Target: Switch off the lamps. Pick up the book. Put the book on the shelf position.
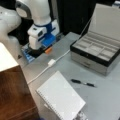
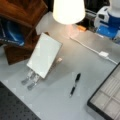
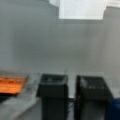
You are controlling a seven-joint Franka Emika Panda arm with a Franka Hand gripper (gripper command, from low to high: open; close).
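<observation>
The lamp's pale shade [image 2: 68,10] glows bright at a front view's top; its cream edge [image 1: 6,58] also shows at a front view's left. The white spiral-bound book [image 1: 61,98] leans tilted on a metal stand [image 2: 30,80], beside the dark wooden block [image 1: 15,95] that is the shelf position. My gripper [image 3: 72,95] hangs low over the grey table at the robot's base, far from the book, its two dark fingers [image 3: 52,92] close together with nothing between them. An orange part [image 3: 11,85] lies just to its left.
A white cable with an inline switch [image 1: 51,62] runs across the table. A black pen [image 1: 82,83] lies right of the book. An open grey compartmented case [image 1: 100,50] fills the right side. A white block [image 3: 81,8] shows ahead in the wrist view.
</observation>
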